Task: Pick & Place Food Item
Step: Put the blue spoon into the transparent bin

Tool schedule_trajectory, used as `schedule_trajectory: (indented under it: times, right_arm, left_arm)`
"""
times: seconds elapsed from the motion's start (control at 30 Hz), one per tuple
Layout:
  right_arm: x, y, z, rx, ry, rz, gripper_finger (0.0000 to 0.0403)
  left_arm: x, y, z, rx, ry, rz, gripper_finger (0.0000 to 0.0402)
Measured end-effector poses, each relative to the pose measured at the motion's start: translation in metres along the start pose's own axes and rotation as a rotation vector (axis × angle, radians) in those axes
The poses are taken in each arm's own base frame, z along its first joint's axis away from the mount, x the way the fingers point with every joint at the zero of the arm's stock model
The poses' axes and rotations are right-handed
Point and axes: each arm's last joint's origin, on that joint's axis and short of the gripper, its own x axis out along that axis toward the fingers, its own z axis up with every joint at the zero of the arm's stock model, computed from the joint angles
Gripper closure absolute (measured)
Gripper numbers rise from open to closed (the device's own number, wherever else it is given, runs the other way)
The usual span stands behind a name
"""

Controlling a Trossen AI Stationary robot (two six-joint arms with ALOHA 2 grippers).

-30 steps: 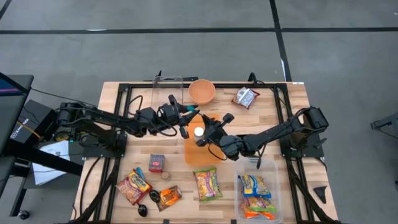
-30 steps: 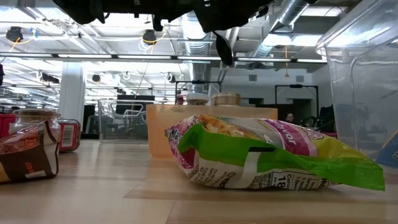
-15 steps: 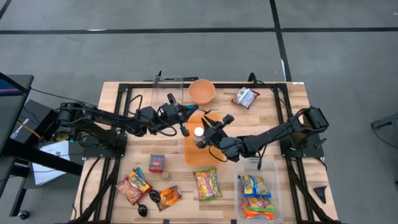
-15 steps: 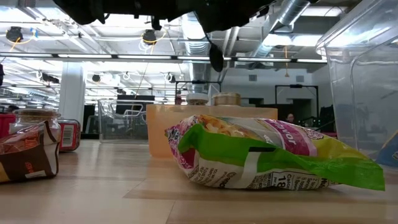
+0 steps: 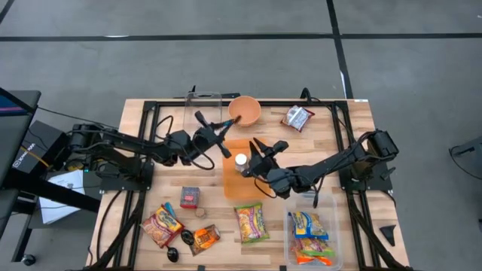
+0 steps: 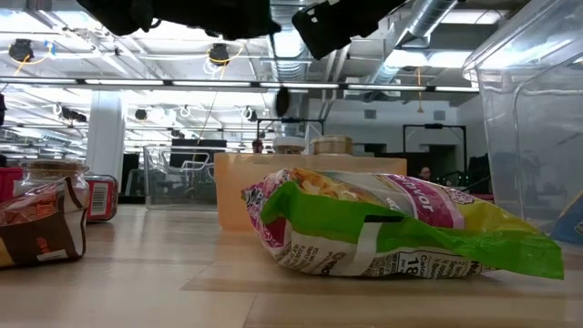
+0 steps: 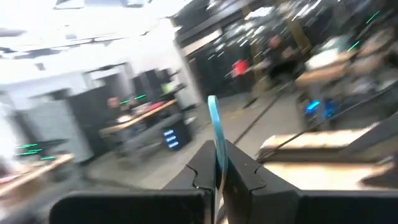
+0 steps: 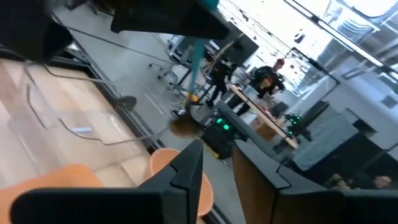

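Observation:
My left gripper [image 5: 224, 128] hovers above the table's middle, between the orange bowl [image 5: 245, 111] and the orange tray [image 5: 245, 188]. It is shut on a spoon-like utensil with a teal handle and a dark brown head. My right gripper [image 5: 253, 154] hangs level just to its right, over the tray, open with nothing between its fingers [image 8: 186, 168]. The utensil shows ahead of it in the right wrist view. A small white-topped round thing [image 5: 240, 159] stands on the tray beside the right gripper. A green and pink snack bag [image 5: 251, 223] lies flat near the front. My left gripper pinches the utensil's teal handle between its two fingers. The utensil's free end [image 7: 212, 106] sticks out past the fingertips. It is lifted clear of the table.
A clear container [image 5: 202, 109] stands at the far edge left of the bowl, and a red-brown packet [image 5: 297, 117] lies to the bowl's right. A clear bin [image 5: 312, 237] with snack bags sits front right. More packets [image 5: 162, 226] and a small red box [image 5: 190, 197] lie front left.
My left gripper has swung its fingers toward the far edge and moved a little, so the utensil now points toward the bowl. My right gripper has turned a little, its fingertips swinging toward the far edge, away from the white-topped thing.

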Motion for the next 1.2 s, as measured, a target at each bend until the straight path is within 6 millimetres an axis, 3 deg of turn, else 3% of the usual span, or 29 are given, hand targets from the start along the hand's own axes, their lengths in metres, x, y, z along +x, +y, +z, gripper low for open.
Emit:
schedule_trajectory:
  times: [0.27, 0.5, 0.6, 0.87, 1.2]
  right_arm:
    - [0.000, -0.002, -0.002, -0.059, 0.049, -0.075, 0.0321]
    - [0.000, -0.002, -0.003, -0.075, 0.056, -0.082, 0.0321]
    - [0.000, -0.002, -0.003, -0.084, 0.058, -0.084, 0.0321]
    - [0.001, -0.002, -0.004, -0.096, 0.071, -0.104, 0.0321]
    - [0.001, -0.002, -0.004, -0.096, 0.071, -0.104, 0.0321]
  left_arm:
    - [0.001, 0.015, -0.008, 0.273, 0.180, 0.214, 0.0400]
    - [0.006, 0.037, -0.047, 0.459, 0.321, 0.162, 0.0400]
    - [0.005, 0.050, -0.067, 0.464, 0.342, 0.065, 0.0400]
    - [-0.001, 0.090, -0.090, 0.330, 0.300, -0.003, 0.0399]
    - [-0.010, 0.112, -0.113, 0.231, 0.320, -0.068, 0.0399]
